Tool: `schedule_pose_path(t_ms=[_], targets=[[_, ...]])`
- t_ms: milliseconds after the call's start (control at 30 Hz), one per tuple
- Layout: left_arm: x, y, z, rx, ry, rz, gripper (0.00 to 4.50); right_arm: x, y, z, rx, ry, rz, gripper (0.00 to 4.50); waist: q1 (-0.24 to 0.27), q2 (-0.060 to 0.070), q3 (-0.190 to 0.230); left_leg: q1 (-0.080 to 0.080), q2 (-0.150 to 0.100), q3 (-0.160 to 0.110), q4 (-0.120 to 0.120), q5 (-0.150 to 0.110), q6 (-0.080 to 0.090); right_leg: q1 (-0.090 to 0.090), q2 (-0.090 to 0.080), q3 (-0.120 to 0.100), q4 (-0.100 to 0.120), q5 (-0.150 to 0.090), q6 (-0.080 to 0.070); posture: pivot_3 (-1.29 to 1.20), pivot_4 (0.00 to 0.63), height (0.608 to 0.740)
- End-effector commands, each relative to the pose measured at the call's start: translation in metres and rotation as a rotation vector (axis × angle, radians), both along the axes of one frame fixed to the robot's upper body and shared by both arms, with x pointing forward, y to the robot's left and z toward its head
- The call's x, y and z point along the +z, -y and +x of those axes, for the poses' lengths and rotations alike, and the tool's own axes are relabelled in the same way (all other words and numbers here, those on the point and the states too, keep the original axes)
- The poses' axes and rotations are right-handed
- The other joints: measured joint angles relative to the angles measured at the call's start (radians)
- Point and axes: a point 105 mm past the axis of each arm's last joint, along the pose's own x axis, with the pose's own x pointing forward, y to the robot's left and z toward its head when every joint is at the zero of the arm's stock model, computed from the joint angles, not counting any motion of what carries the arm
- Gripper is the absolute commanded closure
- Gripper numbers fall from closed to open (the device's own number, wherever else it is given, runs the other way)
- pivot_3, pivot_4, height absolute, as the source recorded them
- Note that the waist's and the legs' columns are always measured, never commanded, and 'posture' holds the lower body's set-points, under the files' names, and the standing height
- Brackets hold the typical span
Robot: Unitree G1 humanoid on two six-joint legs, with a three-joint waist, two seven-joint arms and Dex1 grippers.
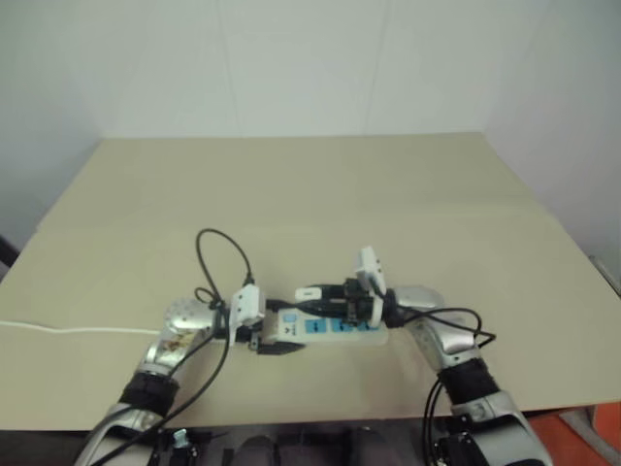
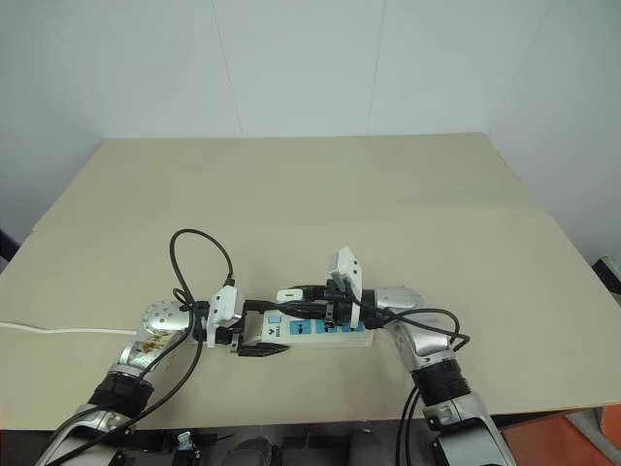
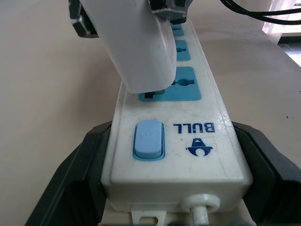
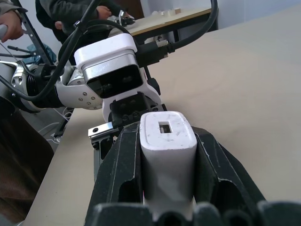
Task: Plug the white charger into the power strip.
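My right pincer (image 4: 168, 188) clamps the charger (image 3: 136, 47) at the first socket of the strip (image 3: 188, 141), held near the table's (image 1: 310, 184) front edge in my closed left pincer (image 3: 174, 188); next, press straight in

Beige table (image 1: 291, 184), white walls (image 1: 291, 58) behind.

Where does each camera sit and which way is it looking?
Head views: look forward and down over both arms at the power strip on the table.
Left wrist view: looks along the left gripper, clamped on the strip's switch end; the white charger hangs over a socket.
Right wrist view: looks along the right gripper holding the charger.
All share the charger.
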Motion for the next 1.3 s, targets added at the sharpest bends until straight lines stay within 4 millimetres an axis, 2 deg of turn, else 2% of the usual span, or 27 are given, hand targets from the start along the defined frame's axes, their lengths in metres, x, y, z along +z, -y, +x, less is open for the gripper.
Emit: schedule_pose_path(t_ms=[33,167,467,900,1133,1300], targets=[[-0.009,-0.002,-0.004,-0.008,-0.023,0.047,1.21,0.001,-0.002,-0.001,0.018,0.035,0.003,3.4,0.0,0.0,0.0,0.0,0.0,0.0,0.0,0.0,0.0,0.0,0.0,0.0,0.0,0.0,0.0,0.0,0.15,0.74],[-0.008,-0.002,-0.004,-0.007,-0.022,0.046,1.21,-0.008,0.001,0.004,0.0,0.038,-0.022,3.4,-0.001,0.0,0.0,0.001,0.0,0.0,0.0,0.0,0.0,0.0,0.0,0.0,0.0,0.0,0.0,0.0,0.15,0.74],[-0.01,-0.004,-0.004,-0.003,-0.023,0.053,1.21,-0.011,0.009,0.014,-0.03,0.058,-0.04,3.4,-0.001,0.0,0.0,0.001,0.0,0.0,0.0,0.0,0.0,0.001,0.0,0.0,0.0,0.0,0.0,0.0,0.15,0.74],[-0.01,-0.008,-0.003,0.013,-0.02,0.058,1.21,-0.033,0.015,-0.004,0.046,0.082,-0.124,3.4,0.0,0.0,-0.001,0.001,0.0,0.0,0.0,0.0,0.0,0.001,0.0,0.0,0.0,0.0,0.0,0.0,0.15,0.74],[-0.01,-0.011,-0.003,0.021,-0.021,0.067,1.21,-0.055,0.028,-0.006,0.034,0.076,-0.177,3.4,0.001,0.0,-0.001,0.002,0.0,0.0,0.0,0.0,0.0,0.002,0.0,0.0,0.0,0.0,0.0,0.0,0.15,0.74],[-0.009,-0.017,-0.001,0.036,-0.015,0.084,1.21,-0.077,0.046,-0.006,0.012,0.034,-0.255,3.4,0.001,0.0,-0.003,0.003,0.0,0.0,0.0,0.0,0.0,0.004,0.0,0.0,-0.001,0.0,0.0,0.0,0.15,0.74]])
